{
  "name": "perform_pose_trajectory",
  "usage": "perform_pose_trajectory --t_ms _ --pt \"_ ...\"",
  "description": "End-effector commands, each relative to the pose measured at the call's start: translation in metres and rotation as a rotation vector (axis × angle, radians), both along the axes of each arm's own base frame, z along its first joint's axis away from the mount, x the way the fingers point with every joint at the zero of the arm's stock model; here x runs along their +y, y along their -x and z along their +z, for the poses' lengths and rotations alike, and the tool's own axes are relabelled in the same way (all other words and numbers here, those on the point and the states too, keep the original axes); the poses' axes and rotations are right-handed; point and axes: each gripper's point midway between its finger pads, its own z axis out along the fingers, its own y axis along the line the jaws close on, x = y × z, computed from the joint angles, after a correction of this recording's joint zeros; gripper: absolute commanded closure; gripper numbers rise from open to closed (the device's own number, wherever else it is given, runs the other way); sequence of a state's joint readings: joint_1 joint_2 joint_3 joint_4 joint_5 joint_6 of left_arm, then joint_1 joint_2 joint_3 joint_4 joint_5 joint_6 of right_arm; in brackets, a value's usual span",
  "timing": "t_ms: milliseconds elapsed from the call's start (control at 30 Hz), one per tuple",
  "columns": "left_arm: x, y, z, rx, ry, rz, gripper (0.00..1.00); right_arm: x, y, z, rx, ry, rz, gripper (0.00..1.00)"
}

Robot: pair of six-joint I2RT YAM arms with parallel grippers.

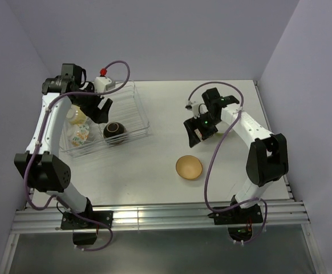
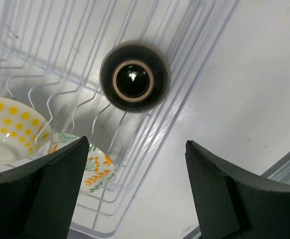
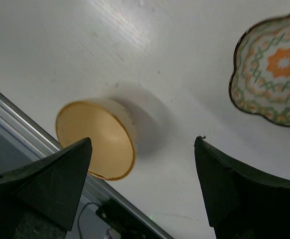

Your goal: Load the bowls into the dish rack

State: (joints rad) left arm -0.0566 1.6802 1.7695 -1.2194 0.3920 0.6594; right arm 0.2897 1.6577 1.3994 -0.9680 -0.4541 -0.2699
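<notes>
The dish rack [image 1: 144, 116] stands at the back left and holds three bowls. A dark brown bowl [image 1: 114, 132] lies in its near right corner, foot ring facing up [image 2: 134, 77]. A yellow-dotted bowl [image 2: 5, 130] and a white bowl with orange flowers [image 2: 98, 167] sit at the rack's left end. My left gripper [image 1: 101, 108] hangs open above the rack [image 2: 45, 59] with nothing between its fingers [image 2: 137, 147]. A tan-orange bowl [image 1: 189, 167] sits upright on the table. My right gripper [image 1: 198, 131] hovers open behind it, the bowl [image 3: 96, 139] near its left finger. A small scalloped patterned bowl [image 3: 273, 74] lies beside it.
The rack's far right section shows only bare wire [image 1: 133, 97]. The table's metal front rail [image 1: 154, 214] runs along the near edge, close to the tan-orange bowl. Lavender-grey walls close in the table on the left, back and right.
</notes>
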Motion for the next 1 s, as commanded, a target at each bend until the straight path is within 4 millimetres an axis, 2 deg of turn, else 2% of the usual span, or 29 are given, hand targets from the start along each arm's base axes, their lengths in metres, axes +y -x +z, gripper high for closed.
perform_pose_trajectory --t_ms 0,133,167,233,267,567,733,767,833,967 --pt "-0.025 -0.003 0.043 -0.120 0.158 0.003 0.13 -0.024 0.023 -0.022 0.064 0.111 0.085 0.10" --pt "-0.041 -0.003 0.069 -0.189 0.283 0.036 0.09 -0.028 0.033 -0.043 0.115 0.147 0.091 0.11" --pt "-0.043 -0.002 0.065 -0.182 0.302 0.047 0.09 -0.028 0.032 -0.047 0.114 0.148 0.089 0.12" --pt "-0.050 -0.003 0.076 -0.220 0.360 0.049 0.10 -0.028 0.036 -0.058 0.134 0.160 0.088 0.15" --pt "-0.052 0.000 0.070 -0.207 0.372 0.051 0.10 -0.028 0.037 -0.061 0.139 0.164 0.088 0.16" --pt "-0.063 0.007 0.069 -0.184 0.447 0.049 0.11 -0.015 0.054 -0.082 0.211 0.142 0.130 0.30" --pt "-0.065 0.006 0.072 -0.192 0.502 0.116 0.08 -0.008 0.062 -0.087 0.250 0.117 0.153 0.49" --pt "-0.064 0.005 0.068 -0.189 0.504 0.131 0.07 -0.007 0.064 -0.087 0.254 0.115 0.155 0.51" --pt "-0.064 0.004 0.073 -0.198 0.528 0.163 0.01 -0.005 0.065 -0.088 0.257 0.110 0.159 0.56" --pt "-0.064 0.001 0.079 -0.200 0.553 0.211 0.00 -0.003 0.067 -0.086 0.260 0.102 0.172 0.65"
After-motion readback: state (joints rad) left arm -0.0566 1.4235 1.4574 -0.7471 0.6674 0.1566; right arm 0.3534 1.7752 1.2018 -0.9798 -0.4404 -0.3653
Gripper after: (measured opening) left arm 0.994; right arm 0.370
